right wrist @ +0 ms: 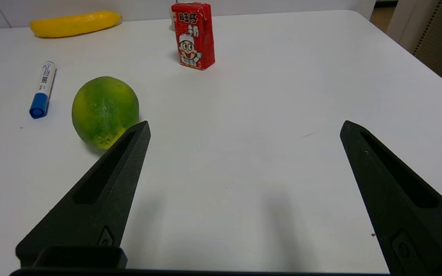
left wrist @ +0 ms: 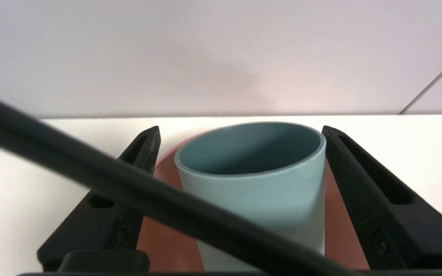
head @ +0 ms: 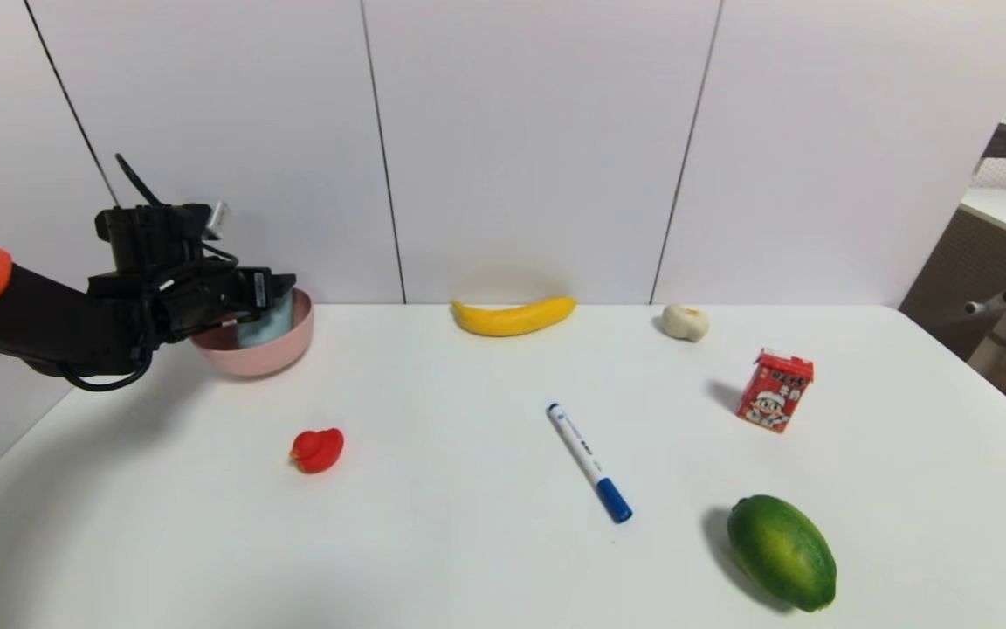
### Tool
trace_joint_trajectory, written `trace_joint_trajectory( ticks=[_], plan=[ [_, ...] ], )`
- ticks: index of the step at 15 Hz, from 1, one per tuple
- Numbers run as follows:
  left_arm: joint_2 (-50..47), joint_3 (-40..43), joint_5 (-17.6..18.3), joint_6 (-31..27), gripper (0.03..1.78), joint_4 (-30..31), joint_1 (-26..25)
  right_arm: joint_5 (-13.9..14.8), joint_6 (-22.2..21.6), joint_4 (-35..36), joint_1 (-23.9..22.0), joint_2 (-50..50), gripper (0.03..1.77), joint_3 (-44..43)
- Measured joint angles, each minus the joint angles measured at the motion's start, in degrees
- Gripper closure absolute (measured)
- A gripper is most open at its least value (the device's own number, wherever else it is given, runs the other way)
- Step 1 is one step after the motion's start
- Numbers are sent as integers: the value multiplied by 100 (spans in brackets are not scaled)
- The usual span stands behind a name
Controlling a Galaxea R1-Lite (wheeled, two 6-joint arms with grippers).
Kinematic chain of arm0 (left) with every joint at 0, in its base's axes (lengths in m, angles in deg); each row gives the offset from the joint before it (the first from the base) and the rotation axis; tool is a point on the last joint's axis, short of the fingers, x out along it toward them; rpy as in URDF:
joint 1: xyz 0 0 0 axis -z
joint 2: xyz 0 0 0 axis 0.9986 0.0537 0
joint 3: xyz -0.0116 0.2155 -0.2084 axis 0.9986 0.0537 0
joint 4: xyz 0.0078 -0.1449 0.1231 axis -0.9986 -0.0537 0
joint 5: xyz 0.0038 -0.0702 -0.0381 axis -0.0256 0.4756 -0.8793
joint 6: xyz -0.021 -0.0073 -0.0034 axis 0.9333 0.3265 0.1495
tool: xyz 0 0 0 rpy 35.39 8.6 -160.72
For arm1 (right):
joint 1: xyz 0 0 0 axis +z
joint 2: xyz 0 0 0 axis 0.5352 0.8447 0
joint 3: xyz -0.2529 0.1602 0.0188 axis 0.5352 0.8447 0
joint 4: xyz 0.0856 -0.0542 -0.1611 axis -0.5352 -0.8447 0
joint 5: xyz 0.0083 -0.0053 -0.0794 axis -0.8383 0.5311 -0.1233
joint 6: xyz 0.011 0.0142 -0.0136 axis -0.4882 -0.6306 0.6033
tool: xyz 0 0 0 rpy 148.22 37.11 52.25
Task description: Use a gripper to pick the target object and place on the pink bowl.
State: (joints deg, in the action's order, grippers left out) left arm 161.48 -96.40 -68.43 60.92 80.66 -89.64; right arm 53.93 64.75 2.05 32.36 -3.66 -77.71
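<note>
Count on the worktop [head: 485,542]: one bowl [head: 280,349], one tumbler [left wrist: 255,191], one duck [head: 317,450], one banana [head: 513,316], one marker [head: 589,461], one garlic bulb [head: 685,321], one red carton [head: 775,390], one green fruit [head: 781,550].

Bowl, pink, far left corner of the worktop by the wall. It holds the tumbler alone, mouth up, leaning a little.

Left gripper [left wrist: 240,134] over the bowl's near-left rim, jaws apart on either side of the tumbler: a gap on one side, the other tip just beside the rim; contact there cannot be told.

Right of the bowl: banana, then garlic bulb. Nearer than the bowl: duck. Marker, carton and fruit well apart to its right.

Right gripper [right wrist: 244,128] above bare worktop near the fruit, jaws wide apart, holding nothing.
</note>
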Motion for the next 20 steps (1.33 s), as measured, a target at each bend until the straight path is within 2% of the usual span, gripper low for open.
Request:
trace_joint_trajectory(
  ticks=[3,6,8,11,14,20],
  plan=[
    [-513,-1,22,-11,24,-37,2,0,2,-2,0,0,9,0],
    [-1475,90,27,-22,19,-221,9,0,0,-2,0,0,9,0],
    [-2303,179,24,-32,17,-690,5,0,0,-2,0,0,9,0],
    [-3779,451,20,-38,15,-1947,5,2,2,-2,0,0,9,0],
    [-5318,1559,-6,-18,14,-2914,5,-1,2,0,0,0,9,0],
    [-8160,4514,-23,20,12,-3263,2,0,0,0,0,0,9,0]
  ],
)
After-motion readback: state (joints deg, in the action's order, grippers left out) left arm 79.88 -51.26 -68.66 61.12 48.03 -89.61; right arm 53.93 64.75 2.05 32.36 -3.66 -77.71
